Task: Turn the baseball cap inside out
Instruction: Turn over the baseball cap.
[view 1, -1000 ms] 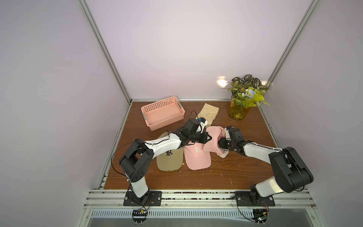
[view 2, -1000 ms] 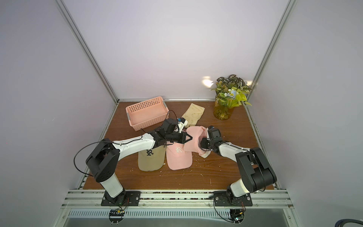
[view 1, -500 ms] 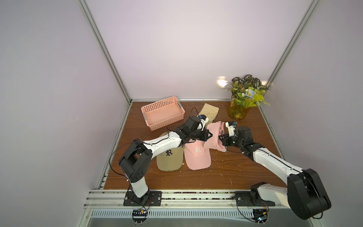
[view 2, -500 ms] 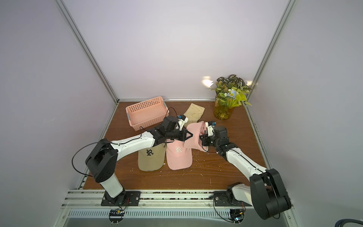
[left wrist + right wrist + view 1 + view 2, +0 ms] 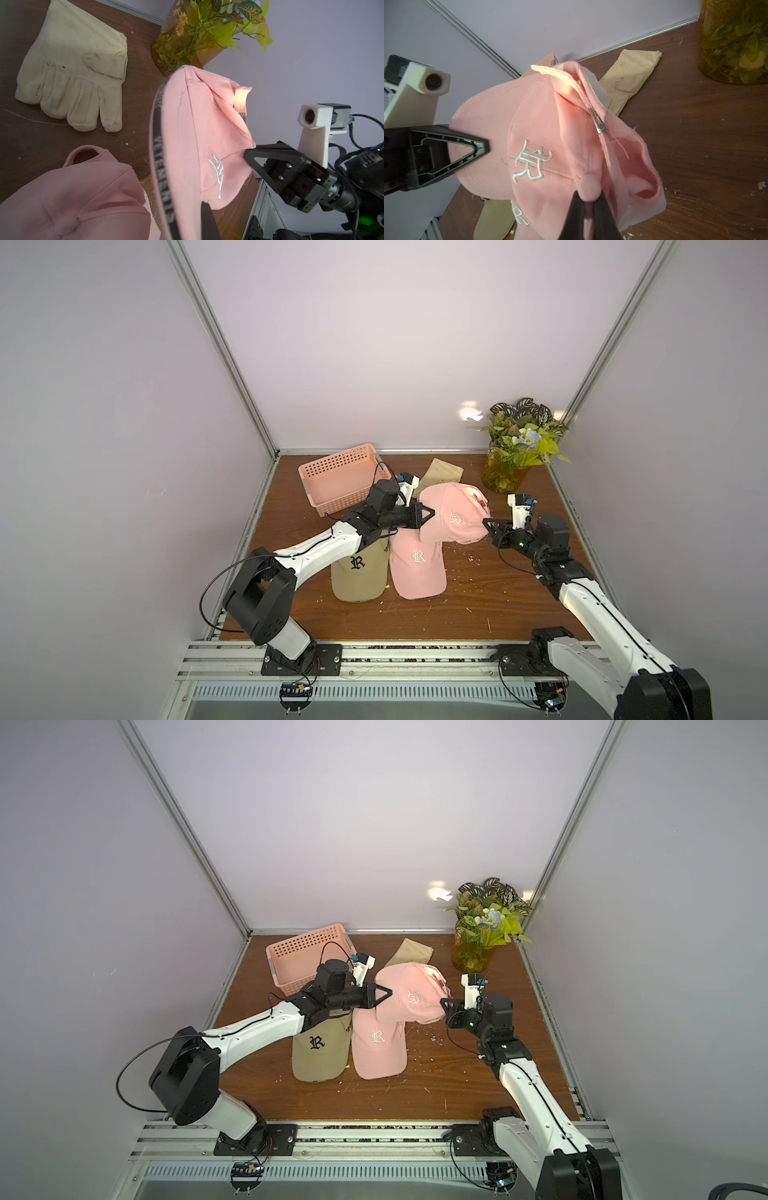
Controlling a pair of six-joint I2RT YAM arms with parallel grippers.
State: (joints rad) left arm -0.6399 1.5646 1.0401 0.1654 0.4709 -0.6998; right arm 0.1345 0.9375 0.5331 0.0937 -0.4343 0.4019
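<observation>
A pink baseball cap (image 5: 453, 514) (image 5: 411, 998) with a white embroidered letter hangs above the table between my two grippers. My left gripper (image 5: 430, 514) (image 5: 388, 993) is shut on the cap's edge, beside the black lettered band (image 5: 160, 166). One of its fingers (image 5: 207, 220) shows in the left wrist view; the fabric hides the rest. My right gripper (image 5: 487, 524) (image 5: 444, 1004) (image 5: 588, 199) is shut on the crown fabric at the top button (image 5: 589, 187). The cap's back strap and metal clasp (image 5: 598, 122) point upward.
A second pink cap (image 5: 417, 568) and a khaki cap (image 5: 357, 576) lie on the wooden table under the left arm. A pink basket (image 5: 340, 477) stands at the back left, a cream glove (image 5: 440, 475) behind the held cap, and a vase of plants (image 5: 511, 464) at the back right.
My right gripper has closed on the cap's crown and its arm has swung outward. The cap now hangs a little higher between the grippers. The left gripper has stayed shut.
</observation>
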